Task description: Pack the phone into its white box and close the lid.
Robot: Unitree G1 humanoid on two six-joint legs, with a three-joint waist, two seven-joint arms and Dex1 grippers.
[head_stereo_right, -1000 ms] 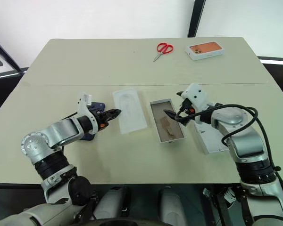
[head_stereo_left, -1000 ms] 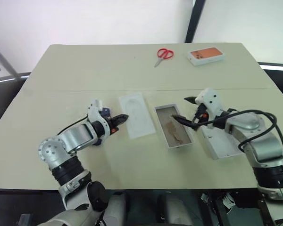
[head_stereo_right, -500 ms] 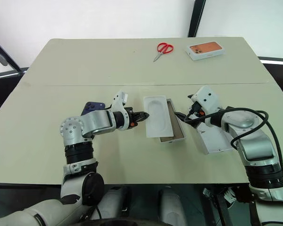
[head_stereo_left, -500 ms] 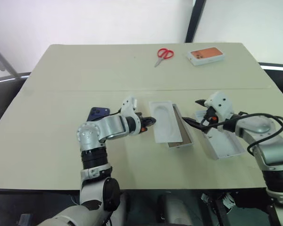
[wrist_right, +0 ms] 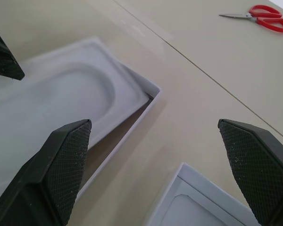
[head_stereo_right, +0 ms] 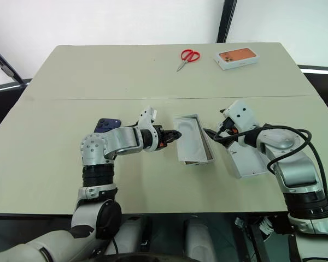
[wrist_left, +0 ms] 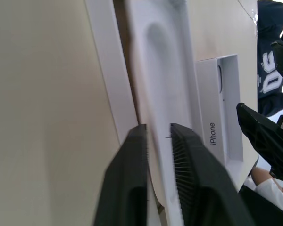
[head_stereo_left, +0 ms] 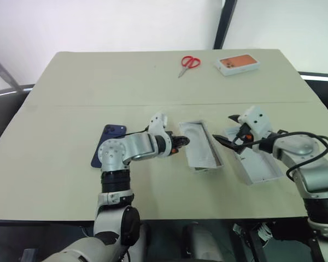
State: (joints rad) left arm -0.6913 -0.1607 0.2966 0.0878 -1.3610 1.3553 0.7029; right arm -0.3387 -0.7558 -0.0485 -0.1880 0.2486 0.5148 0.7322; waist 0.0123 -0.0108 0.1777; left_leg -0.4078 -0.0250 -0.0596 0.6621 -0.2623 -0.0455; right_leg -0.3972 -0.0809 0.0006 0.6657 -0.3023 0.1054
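Note:
The dark blue phone (head_stereo_left: 110, 134) lies flat on the table, left of my left arm. A white moulded insert (head_stereo_left: 197, 146) rests tilted over the white box (head_stereo_left: 209, 168). My left gripper (head_stereo_left: 181, 143) is at the insert's left edge. In the left wrist view its fingers (wrist_left: 132, 179) stand a little apart, open, with that edge between them. The lid (head_stereo_left: 259, 169) lies inside-up to the right of the box. My right gripper (head_stereo_left: 227, 129) hovers wide open above the gap between box and lid, with nothing in it.
Red scissors (head_stereo_left: 189, 62) and a white box with an orange phone picture (head_stereo_left: 239, 64) lie at the table's far edge. A person in a dark shirt (wrist_left: 272, 80) is beyond the table in the left wrist view.
My left gripper has carried the insert rightwards from the table onto the white box, and its fingers have parted. The phone now shows behind the left arm. The right arm shifted slightly right.

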